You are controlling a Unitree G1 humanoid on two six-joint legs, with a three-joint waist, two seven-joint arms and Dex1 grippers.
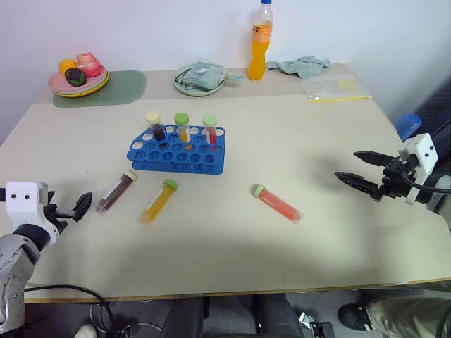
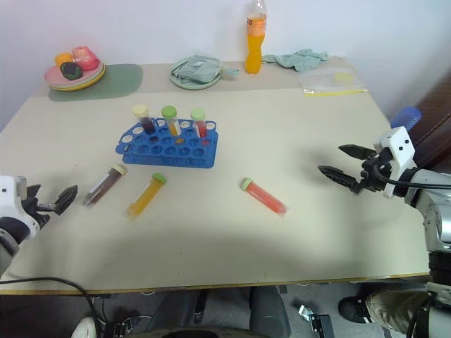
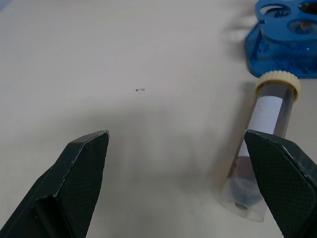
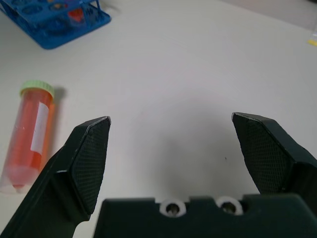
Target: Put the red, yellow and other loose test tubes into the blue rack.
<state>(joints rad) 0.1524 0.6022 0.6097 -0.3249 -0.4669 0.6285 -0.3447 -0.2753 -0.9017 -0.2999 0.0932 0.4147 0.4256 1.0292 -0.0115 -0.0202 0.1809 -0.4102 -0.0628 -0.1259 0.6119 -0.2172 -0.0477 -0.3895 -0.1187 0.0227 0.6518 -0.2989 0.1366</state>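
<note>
The blue rack (image 1: pixel 177 149) stands mid-table with three capped tubes upright in its back row. Three loose tubes lie in front of it: a dark brown tube (image 1: pixel 117 191) with a cream cap, a yellow tube (image 1: pixel 159 201) with a green cap, and a red tube (image 1: pixel 277 203) with a green cap. My left gripper (image 1: pixel 79 208) hovers open near the table's left front, just left of the brown tube (image 3: pixel 262 148). Off to the right, my right gripper (image 1: pixel 347 165) is open and points toward the red tube (image 4: pixel 32 136). Both grippers hold nothing.
At the back stand a plate of toy food (image 1: pixel 77 79) on a green mat (image 1: pixel 116 88), a dish with a cloth (image 1: pixel 201 77), an orange drink bottle (image 1: pixel 260 42), a crumpled cloth (image 1: pixel 303 65) and a plastic bag (image 1: pixel 335 88). A blue object (image 1: pixel 407 125) sits past the right edge.
</note>
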